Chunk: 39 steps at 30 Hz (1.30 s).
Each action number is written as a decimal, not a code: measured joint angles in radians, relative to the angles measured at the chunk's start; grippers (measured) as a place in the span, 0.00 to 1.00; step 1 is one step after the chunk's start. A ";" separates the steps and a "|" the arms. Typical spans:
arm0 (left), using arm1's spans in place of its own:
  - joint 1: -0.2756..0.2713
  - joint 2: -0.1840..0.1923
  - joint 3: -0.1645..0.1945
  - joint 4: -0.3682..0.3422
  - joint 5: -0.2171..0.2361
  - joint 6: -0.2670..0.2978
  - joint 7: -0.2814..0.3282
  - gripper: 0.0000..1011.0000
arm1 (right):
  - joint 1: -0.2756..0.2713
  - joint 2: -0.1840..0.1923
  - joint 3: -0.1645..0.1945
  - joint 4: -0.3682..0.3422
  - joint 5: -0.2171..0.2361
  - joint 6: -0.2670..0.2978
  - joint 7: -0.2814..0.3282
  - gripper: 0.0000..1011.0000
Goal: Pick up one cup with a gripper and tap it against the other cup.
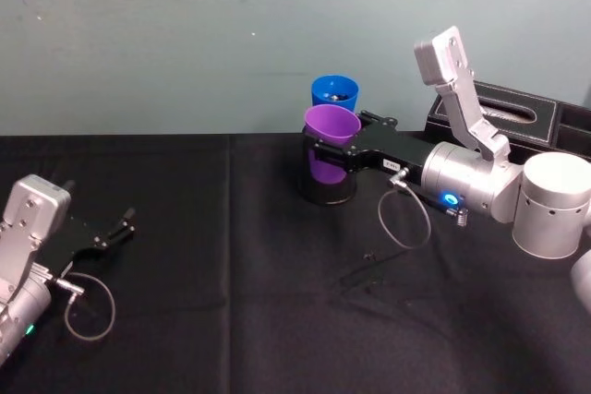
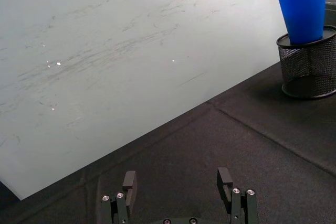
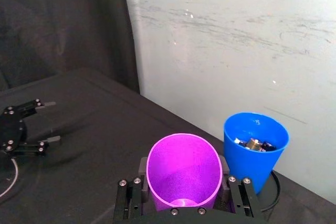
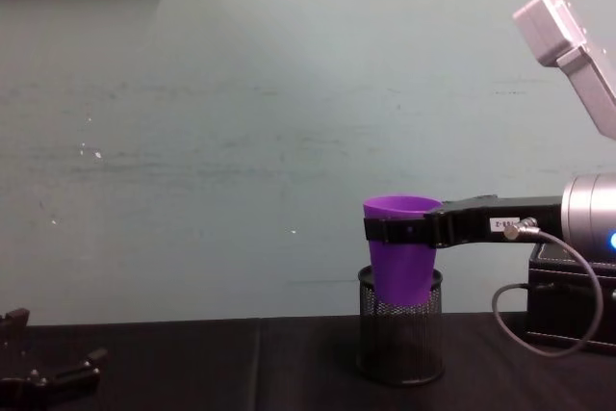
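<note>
The purple cup [image 1: 331, 134] hangs upright above the table with my right gripper [image 1: 329, 150] shut on its sides. In the right wrist view the purple cup [image 3: 184, 167] sits between the fingers [image 3: 237, 199]. Just behind it, the blue cup [image 1: 334, 90] stands on a black mesh holder [image 1: 325, 189] and has small items inside [image 3: 255, 147]. The two cups are very close; I cannot tell whether they touch. The chest view has the purple cup [image 4: 402, 249] in front of the holder [image 4: 399, 336]. My left gripper [image 1: 123, 224] is held open above the table's left side.
A black box [image 1: 517, 115] stands at the back right, behind the right arm. A pale wall runs along the table's far edge. Black cloth [image 1: 231, 274] covers the table between the two arms. Cable loops hang from both wrists.
</note>
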 joint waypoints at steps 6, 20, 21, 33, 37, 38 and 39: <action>0.000 0.000 0.000 0.000 0.000 0.000 0.000 0.99 | 0.008 -0.008 0.002 0.024 -0.007 0.002 0.000 0.73; 0.000 0.000 0.000 0.000 0.000 0.000 0.000 0.99 | 0.019 -0.023 0.013 0.048 -0.014 0.006 -0.003 0.73; 0.000 0.000 0.000 0.000 0.000 0.000 0.000 0.99 | 0.021 -0.025 0.014 0.050 -0.015 0.006 -0.003 0.73; 0.000 0.000 0.000 0.000 0.000 0.000 0.000 0.99 | 0.029 -0.034 0.022 0.069 -0.021 0.008 -0.008 0.73; 0.000 0.000 0.000 0.000 0.000 0.000 0.000 0.99 | 0.032 -0.037 0.023 0.076 -0.022 0.008 -0.009 0.73; 0.000 0.000 0.000 0.000 0.000 0.000 0.000 0.99 | 0.033 -0.037 0.024 0.077 -0.023 0.008 -0.009 0.73; 0.000 0.000 0.000 0.000 0.000 0.000 0.000 0.99 | 0.034 -0.038 0.024 0.078 -0.023 0.008 -0.009 0.73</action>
